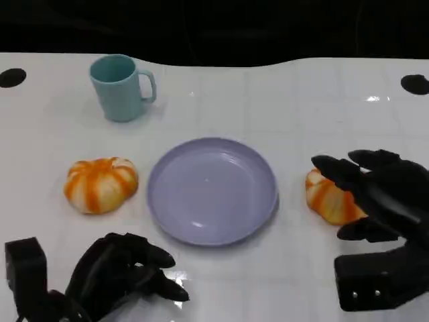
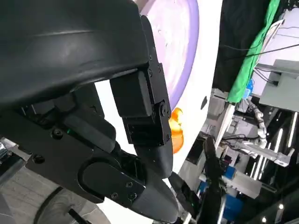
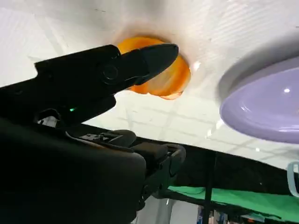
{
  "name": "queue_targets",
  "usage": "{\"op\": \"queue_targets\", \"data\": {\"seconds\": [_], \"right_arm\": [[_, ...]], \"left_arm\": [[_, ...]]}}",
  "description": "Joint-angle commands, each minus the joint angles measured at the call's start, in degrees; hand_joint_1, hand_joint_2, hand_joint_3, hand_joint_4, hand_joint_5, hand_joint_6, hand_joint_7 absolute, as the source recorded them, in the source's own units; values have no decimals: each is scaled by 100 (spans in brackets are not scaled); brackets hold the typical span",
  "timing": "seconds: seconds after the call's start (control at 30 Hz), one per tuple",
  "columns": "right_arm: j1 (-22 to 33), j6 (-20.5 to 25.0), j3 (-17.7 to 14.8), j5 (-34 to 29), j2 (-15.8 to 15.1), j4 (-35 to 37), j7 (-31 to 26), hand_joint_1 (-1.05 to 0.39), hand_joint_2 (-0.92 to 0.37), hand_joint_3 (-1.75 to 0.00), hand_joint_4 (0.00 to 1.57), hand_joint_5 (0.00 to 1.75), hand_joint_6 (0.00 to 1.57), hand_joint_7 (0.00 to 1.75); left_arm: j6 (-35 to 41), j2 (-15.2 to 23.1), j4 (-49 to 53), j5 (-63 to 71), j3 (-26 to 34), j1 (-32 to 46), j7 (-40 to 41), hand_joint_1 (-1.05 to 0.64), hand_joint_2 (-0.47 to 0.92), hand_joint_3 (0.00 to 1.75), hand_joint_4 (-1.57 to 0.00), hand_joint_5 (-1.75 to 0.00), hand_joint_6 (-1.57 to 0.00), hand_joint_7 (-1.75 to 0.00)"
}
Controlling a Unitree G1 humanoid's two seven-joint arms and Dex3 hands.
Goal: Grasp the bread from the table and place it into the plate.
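Two orange-and-white bread rolls lie on the white table. One bread [image 1: 100, 184] sits left of the purple plate [image 1: 212, 190]. The other bread [image 1: 326, 199] lies right of the plate, half hidden under my right hand [image 1: 379, 198]. That hand hovers over it with its fingers spread and nothing in its grasp. In the right wrist view a finger [image 3: 140, 63] stretches across this bread [image 3: 166, 79], and the plate [image 3: 266, 107] lies beyond. My left hand [image 1: 120, 272] hovers at the near edge, holding nothing, its fingers loosely apart.
A teal mug [image 1: 123, 87] stands at the back left, far from both hands. Bare white table lies between the plate and the near edge. The left wrist view catches the plate [image 2: 182, 42] and the right-hand bread [image 2: 176, 135] past my left hand [image 2: 93, 93].
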Motion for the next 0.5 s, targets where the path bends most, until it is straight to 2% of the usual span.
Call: {"op": "queue_targets", "data": {"seconds": [0.03,0.5], "right_arm": [[-381,195,311,-72,50,538,-74,-79,-92,-4,20,1,16,0],[-1235,412,1029,5,358,2294,-455,-73,-89,0,22,1,19,1]], "left_arm": [[15,90,3,-9,27,6,-37,-105,65,0,-157,-19,-157,-2],[-2,62,-33,-23,27,34,-38,-105,65,0,-157,-19,-157,-1]]}}
